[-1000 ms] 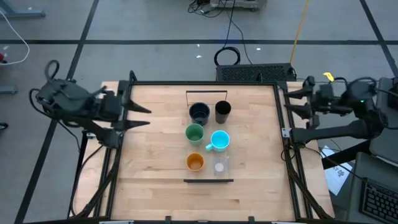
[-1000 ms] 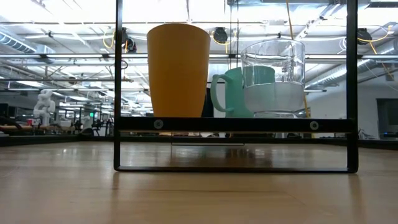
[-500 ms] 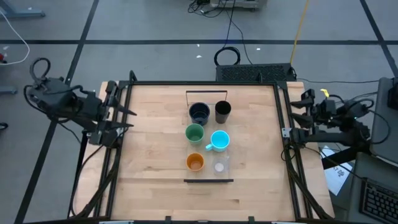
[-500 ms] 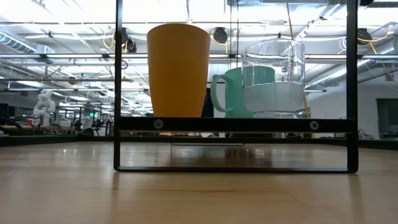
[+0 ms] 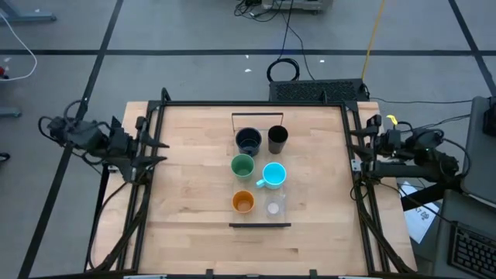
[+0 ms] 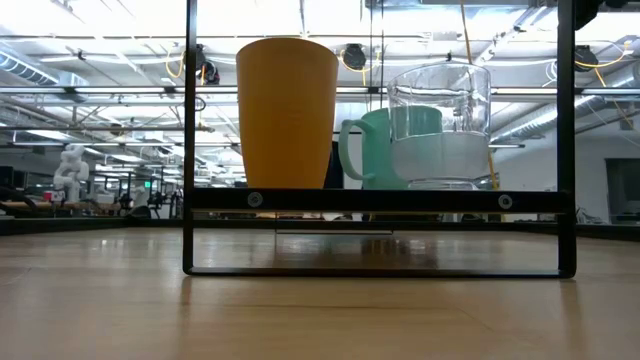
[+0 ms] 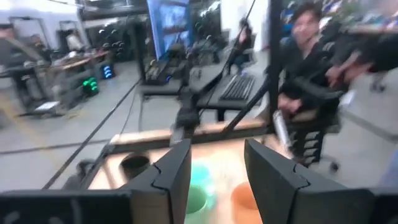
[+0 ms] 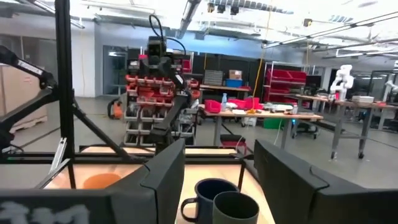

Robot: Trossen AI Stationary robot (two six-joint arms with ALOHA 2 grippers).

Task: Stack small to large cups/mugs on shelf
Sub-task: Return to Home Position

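Up close, dark bar (image 6: 378, 200) fronts orange cup (image 6: 287, 110).

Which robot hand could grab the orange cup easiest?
Probably left: the orange cup stands on the left hand's side of the shelf, while the right hand would have to reach past the clear cup.

The left arm (image 5: 87, 135) is showing matte black segments and trailing looped black cables (image 5: 71, 115). The right arm (image 5: 422, 152), equally dark, is carrying a small yellow tag (image 5: 390, 120). Both are ending in angular black fingers (image 7: 166, 182).
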